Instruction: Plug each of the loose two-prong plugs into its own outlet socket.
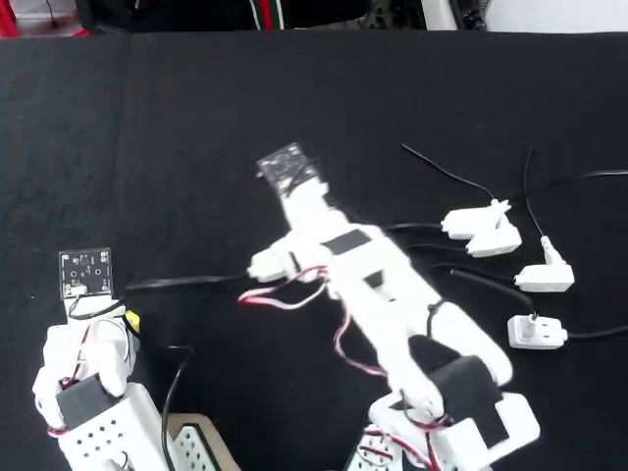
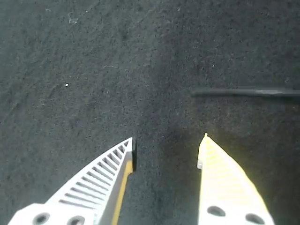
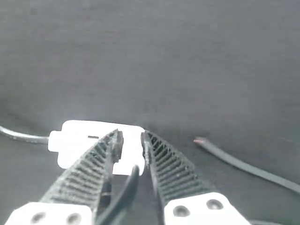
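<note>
One in hand, the rest off at 3 o'clock.
High view: white plastic corded plug (image 1: pixel 265 263) lies 9-to-3, other white corded pieces (image 1: pixel 545 278) well apart at its 3 o'clock. Left wrist view: left gripper (image 2: pixel 168 138) spread over black cloth (image 2: pixel 93 70). Right wrist view: right gripper (image 3: pixel 131 140) pinches the plug (image 3: pixel 77 140) crosswise.

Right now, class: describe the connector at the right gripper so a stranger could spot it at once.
On the black table, follow the right arm to its gripper near the middle. The white connector sits between its fingers. Unlike the other connectors, clustered at the right, it lies alone.
</note>
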